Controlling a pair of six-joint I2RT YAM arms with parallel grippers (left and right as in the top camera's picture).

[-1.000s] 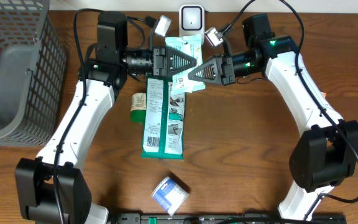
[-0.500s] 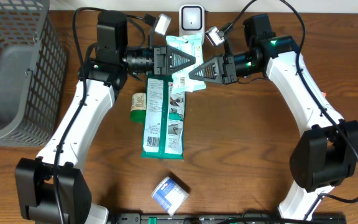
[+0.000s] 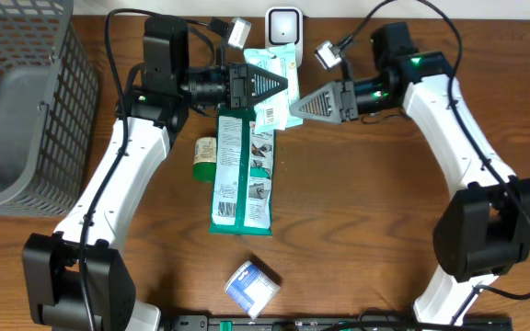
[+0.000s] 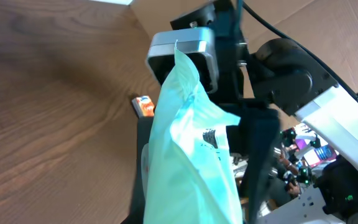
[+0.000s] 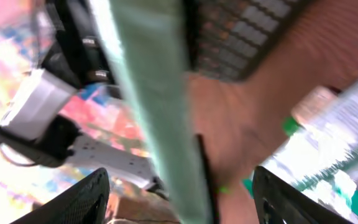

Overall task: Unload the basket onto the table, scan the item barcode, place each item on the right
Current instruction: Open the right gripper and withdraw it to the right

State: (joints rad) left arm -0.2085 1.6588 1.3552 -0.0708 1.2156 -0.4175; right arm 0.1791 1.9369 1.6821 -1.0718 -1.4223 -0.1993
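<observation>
Mint-green pouch (image 3: 279, 62) is held up off the surface (image 3: 357, 211), just in front of the white scanner (image 3: 283, 25) at the far edge. My left pincer (image 3: 282, 88) pinches it, its long tips reaching in from the left across the pouch's middle. In the left wrist view the pouch rises from the bottom of the frame, close to the lens, and its top edge overlaps my right arm's wrist camera. A white printed label sits on the pouch's lower end, facing the overhead camera. I can make out a barcode on it.

My right pincer (image 3: 298, 109) is spread and holds nothing. Its tips lie just beside the pouch's lower right corner; from above I cannot tell whether they touch it or sit just clear. The right wrist view is blurred: both fingers (image 5: 89, 196) stand wide at the lower corners, with a pale green strip, the pouch edge-on, between them.

Below the pouch, flat on the surface, lies a long green pack (image 3: 237, 175), with a small greenish bottle (image 3: 205, 158) against its left side. Blue-and-white box (image 3: 251, 287) lies near the front edge, well apart. Grey mesh basket (image 3: 72, 83) stands at far left.
</observation>
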